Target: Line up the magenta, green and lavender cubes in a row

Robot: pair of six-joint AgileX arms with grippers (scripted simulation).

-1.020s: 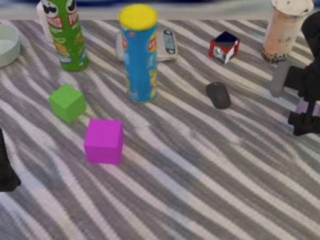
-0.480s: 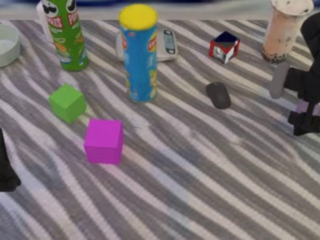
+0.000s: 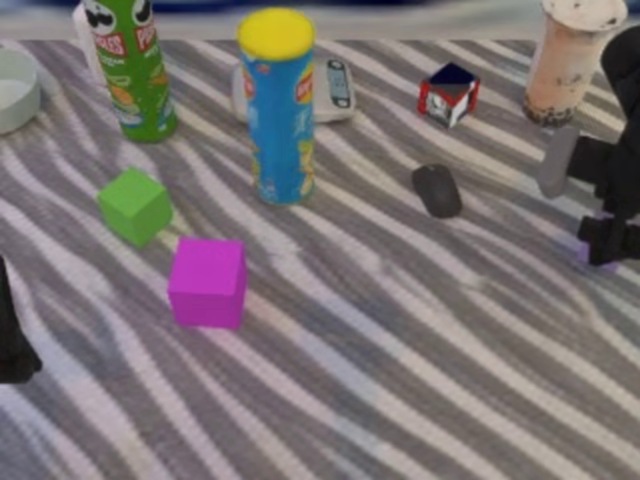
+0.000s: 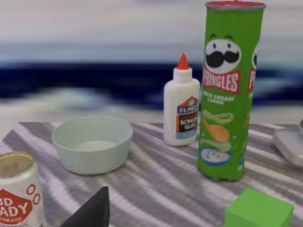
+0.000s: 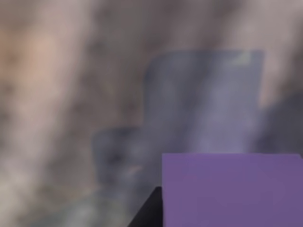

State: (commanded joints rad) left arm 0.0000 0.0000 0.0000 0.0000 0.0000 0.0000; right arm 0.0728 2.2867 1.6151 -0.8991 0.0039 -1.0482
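From above, the right gripper [image 3: 612, 240] sits at the table's right edge over the lavender cube [image 3: 583, 252] (barely showing); whether its fingers grip, I cannot tell. Green cube [image 3: 134, 205] and magenta cube [image 3: 208, 282] lie left, near the parked left arm. Right wrist view: lavender face close.

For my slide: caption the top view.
Right gripper low over the lavender cube at the table's right edge; magenta cube and green cube wait left.
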